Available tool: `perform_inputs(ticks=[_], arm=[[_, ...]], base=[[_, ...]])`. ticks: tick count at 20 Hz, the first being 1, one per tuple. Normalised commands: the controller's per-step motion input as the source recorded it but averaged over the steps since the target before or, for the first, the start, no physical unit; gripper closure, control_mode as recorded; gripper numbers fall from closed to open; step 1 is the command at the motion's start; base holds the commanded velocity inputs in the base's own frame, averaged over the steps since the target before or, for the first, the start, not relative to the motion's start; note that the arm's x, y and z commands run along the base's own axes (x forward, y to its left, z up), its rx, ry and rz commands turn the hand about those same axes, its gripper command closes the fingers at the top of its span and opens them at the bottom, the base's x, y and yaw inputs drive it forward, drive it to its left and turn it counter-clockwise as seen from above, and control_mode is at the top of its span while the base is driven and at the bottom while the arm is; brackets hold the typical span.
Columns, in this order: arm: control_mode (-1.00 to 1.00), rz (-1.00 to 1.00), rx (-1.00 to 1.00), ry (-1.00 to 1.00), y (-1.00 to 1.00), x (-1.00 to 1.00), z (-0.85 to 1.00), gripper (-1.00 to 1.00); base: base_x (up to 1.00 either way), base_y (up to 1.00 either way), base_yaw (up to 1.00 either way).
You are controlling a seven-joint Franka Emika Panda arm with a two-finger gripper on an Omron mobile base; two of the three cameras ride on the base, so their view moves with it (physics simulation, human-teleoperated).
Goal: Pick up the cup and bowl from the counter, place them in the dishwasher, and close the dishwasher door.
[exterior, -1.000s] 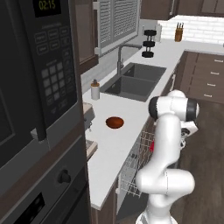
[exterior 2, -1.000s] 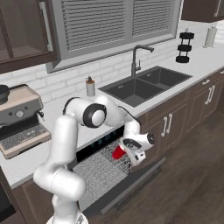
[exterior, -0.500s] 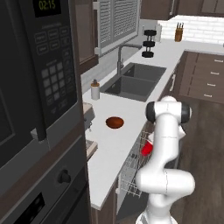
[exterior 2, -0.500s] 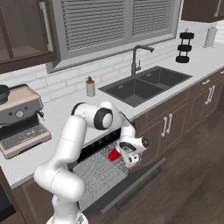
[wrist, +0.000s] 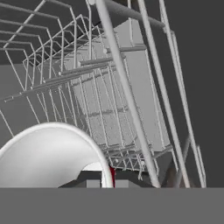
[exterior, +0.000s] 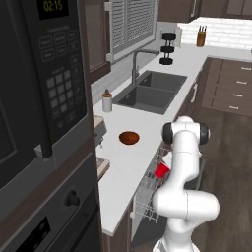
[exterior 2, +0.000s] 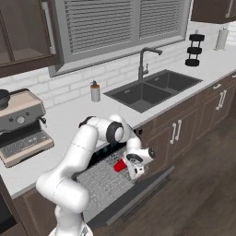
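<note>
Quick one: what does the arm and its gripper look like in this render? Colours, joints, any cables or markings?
The white arm is built of glossy, rounded tubular links with dark bands and caps at the joints; one dark round cap sits at the elbow. The small white two-finger gripper has dark detailing. No cables or markings are discernible at this resolution.
</note>
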Motion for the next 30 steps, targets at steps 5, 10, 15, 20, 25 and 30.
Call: perform_inputs(ticks=[5, 10, 15, 20, 25, 30], arm=[[-1.0, -0.05, 0.01, 0.11, 0.0, 0.18, -0.55, 1.0], [-1.0, -0.05, 0.0, 0.07, 0.0, 0.05, -0.45, -1.0], [-1.0, -0.08, 0.0, 0.01, -0.16, -0.07, -0.25, -1.0], [-1.0, -0.1, 0.0, 0.0, -0.44, -0.21, -0.03, -1.0], [-1.0, -0.05, 0.0, -0.01, -0.62, -0.46, 0.24, -1.0], [-1.0, 0.0, 0.04, -0.06, -0.18, -0.61, 0.93, -1.0]], base=[[0.0, 0.0, 0.0], [0.0, 0.0, 0.0], [0.0, 0.0, 0.0], [0.0, 0.0, 0.0], [0.0, 0.0, 0.0], [0.0, 0.0, 0.0]])
